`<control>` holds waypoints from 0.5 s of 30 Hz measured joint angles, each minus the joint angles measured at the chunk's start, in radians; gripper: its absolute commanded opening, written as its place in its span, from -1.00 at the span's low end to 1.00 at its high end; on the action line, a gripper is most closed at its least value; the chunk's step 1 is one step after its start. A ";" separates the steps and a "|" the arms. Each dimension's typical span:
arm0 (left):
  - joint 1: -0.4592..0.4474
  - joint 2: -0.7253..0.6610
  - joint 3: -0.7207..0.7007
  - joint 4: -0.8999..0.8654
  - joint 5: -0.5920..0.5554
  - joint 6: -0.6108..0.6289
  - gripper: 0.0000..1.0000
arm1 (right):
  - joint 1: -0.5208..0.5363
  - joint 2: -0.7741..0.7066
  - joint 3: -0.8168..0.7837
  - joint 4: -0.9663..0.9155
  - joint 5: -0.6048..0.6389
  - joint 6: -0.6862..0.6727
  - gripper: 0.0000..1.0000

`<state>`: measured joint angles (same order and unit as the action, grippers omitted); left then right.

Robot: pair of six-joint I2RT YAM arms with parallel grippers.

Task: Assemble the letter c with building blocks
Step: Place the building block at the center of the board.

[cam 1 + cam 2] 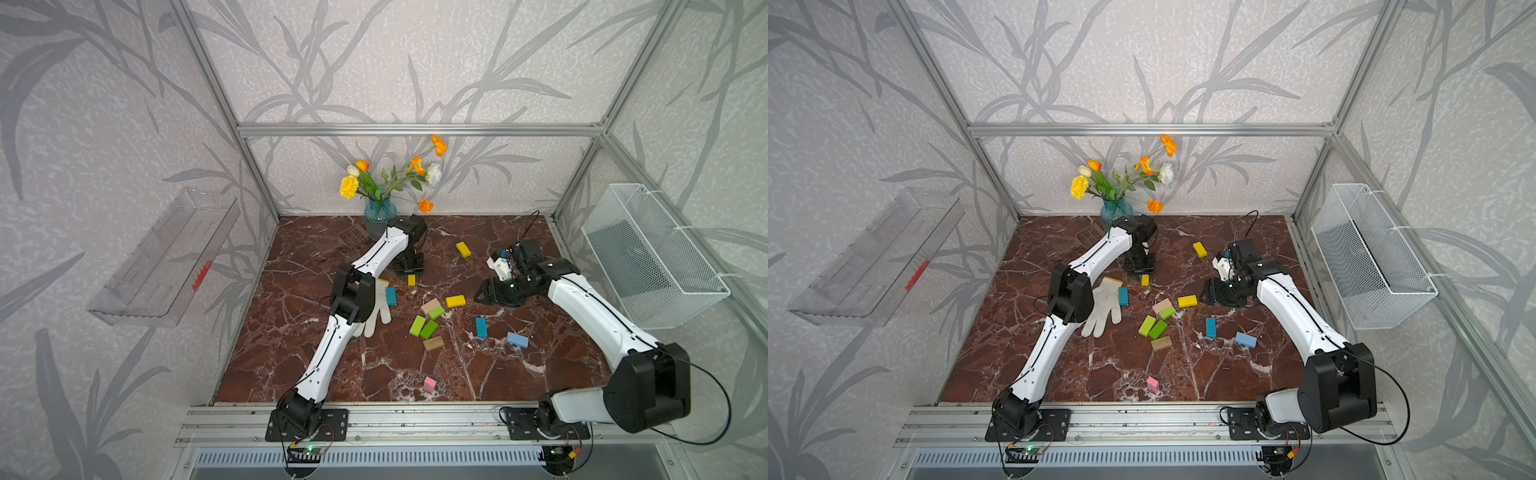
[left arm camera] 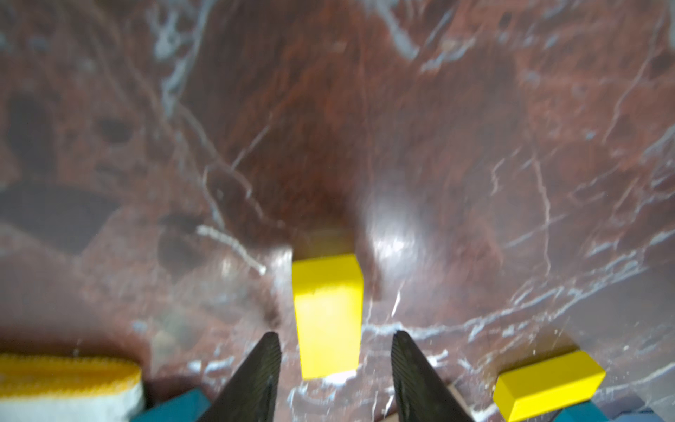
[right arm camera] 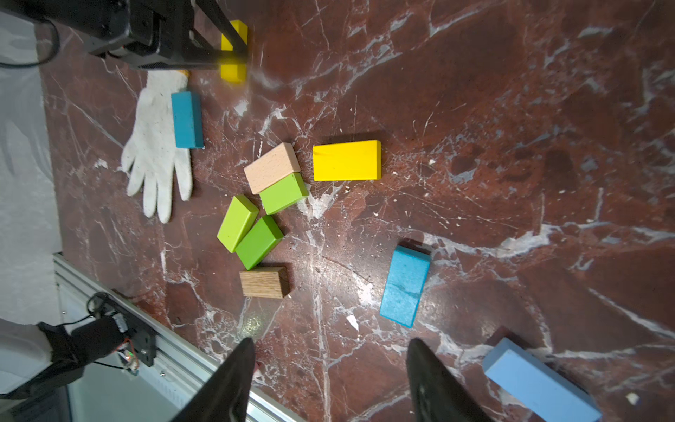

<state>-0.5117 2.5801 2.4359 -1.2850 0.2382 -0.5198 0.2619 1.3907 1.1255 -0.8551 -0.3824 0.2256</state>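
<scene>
the left gripper [image 2: 335,333] stands with its jaws apart, astride the near end of a yellow block [image 2: 327,288], with a strip of table [image 2: 475,182] showing on each side, so it grips nothing. the block rests on the marble; the blur hides whether it lies flat or on an edge. the fingers sit close to it, so a sideways pull-away could clip it and turn it. closing off centre would likely skew it too. the right gripper [image 3: 330,341] is also spread wide and empty, above bare table near a blue block [image 3: 405,286] and a light blue block [image 3: 540,380]. no c shows yet: the bricks lie scattered. three green blocks [image 3: 259,241] and a pale wood block [image 3: 272,168] touch one another, so lifting one may drag its neighbours. a teal block [image 3: 187,118] lies partly on the white glove [image 3: 157,153], whose knit could snag a finger. a second yellow block [image 3: 347,160] lies between the two arms, where both reaching in could collide.
</scene>
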 measured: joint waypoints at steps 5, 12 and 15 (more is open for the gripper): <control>-0.006 -0.172 -0.235 0.054 0.009 -0.011 0.00 | 0.103 -0.001 0.020 -0.028 0.042 -0.032 0.23; -0.011 -0.420 -0.534 0.148 0.032 -0.016 -0.01 | 0.267 0.000 0.020 -0.051 0.087 -0.107 0.15; -0.011 -0.496 -0.628 0.179 0.045 -0.013 0.00 | 0.296 0.008 0.025 -0.059 0.098 -0.121 0.07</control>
<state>-0.5228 2.0846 1.8076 -1.1065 0.2836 -0.5323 0.5579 1.3991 1.1503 -0.9142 -0.2844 0.1043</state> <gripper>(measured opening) 0.498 0.555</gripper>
